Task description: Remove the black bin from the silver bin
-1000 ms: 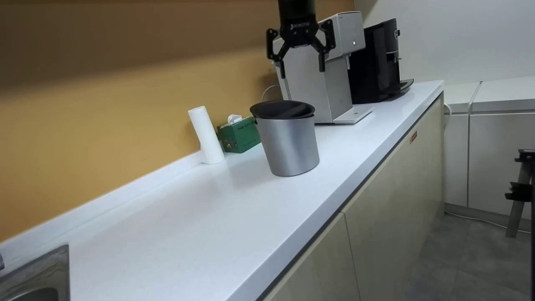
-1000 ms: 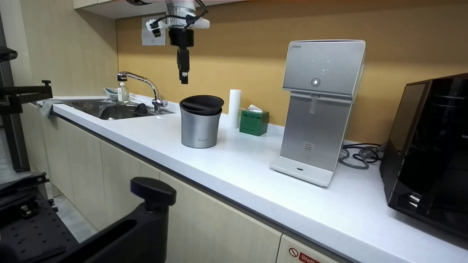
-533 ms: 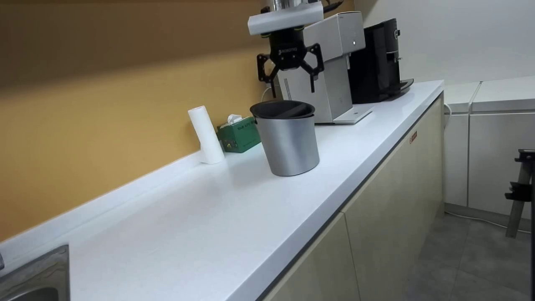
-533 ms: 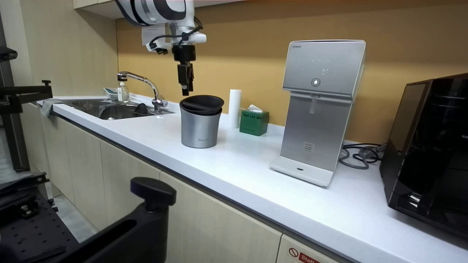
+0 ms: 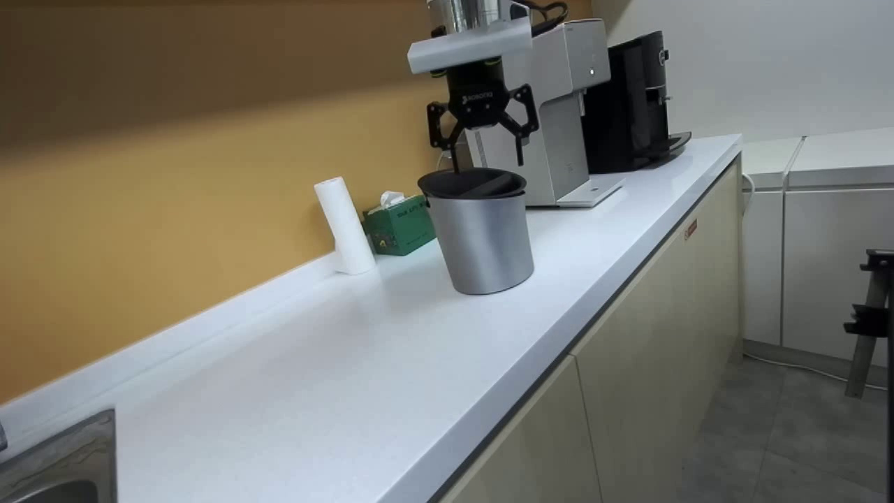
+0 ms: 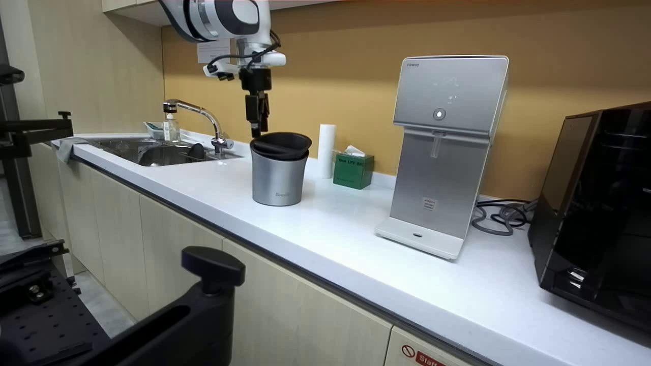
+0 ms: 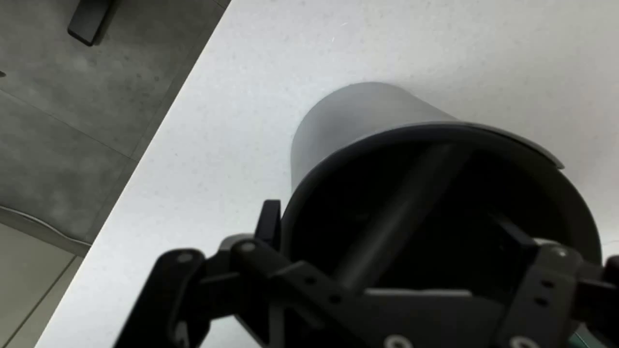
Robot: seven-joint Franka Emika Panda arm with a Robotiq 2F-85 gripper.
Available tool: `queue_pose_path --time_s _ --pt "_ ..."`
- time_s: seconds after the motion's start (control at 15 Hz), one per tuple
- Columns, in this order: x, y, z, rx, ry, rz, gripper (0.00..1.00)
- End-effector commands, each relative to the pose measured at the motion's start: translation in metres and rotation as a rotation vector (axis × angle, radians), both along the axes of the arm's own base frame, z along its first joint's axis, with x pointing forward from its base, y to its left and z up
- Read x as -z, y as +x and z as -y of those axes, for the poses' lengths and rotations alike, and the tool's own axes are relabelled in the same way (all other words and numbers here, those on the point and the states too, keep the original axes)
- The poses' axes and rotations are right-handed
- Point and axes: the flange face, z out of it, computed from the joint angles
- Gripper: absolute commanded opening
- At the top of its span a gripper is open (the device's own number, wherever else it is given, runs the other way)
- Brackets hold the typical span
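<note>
Currently, the black bin (image 6: 281, 146) is being held nested inside the silver bin (image 5: 485, 246), its flared rim being left exposed above the metal side in both exterior views. Across the black bin's mouth, a dark bar (image 7: 406, 208) is being shown by the wrist view. The silver bin is being carried upright by the white surface (image 5: 293, 370). Over the mouth, the claw (image 5: 487, 168) is being held pointing downward, its two fingers (image 7: 269, 222) being set wide apart. Just outside the rim, on the side of the grey floor (image 7: 96, 121), one finger is being shown by the wrist view, while the other finger (image 7: 517, 237) is being shown over the dark interior. Whether the rim is being touched by either finger cannot be told. In an exterior view, the claw is being borne by a white arm (image 6: 224, 25). Near the bins, a paper roll (image 5: 345, 226) and a green tissue box (image 5: 399, 227) are also being carried by the surface, close to the yellow-brown wall (image 5: 209, 175). From the box, a white tissue (image 6: 354, 151) is being left poking out. Farther along, a tall water dispenser (image 6: 445, 162) and a black machine (image 6: 600, 218) are likewise being supported. Toward the opposite end, a sink (image 5: 91, 447) is being framed by the surface, and a tap (image 6: 198, 108) is being arched above it.
</note>
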Motion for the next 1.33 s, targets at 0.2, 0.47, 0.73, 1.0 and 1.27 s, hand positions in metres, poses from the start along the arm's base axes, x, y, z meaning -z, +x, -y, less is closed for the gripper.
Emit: queue_pose_path --time_s 0.2,0.47,0.73,1.0,1.27 --pt "0.014 0.022 0.001 0.162 0.011 0.04 1.0" --pt "0.022 0.036 0.002 0.215 0.014 0.074 1.0" --pt "0.029 0.045 0.006 0.254 -0.009 0.084 1.0" --pt "0.036 0.053 0.011 0.278 -0.025 0.08 1.0" --pt "0.045 0.06 0.016 0.292 -0.032 0.071 1.0"
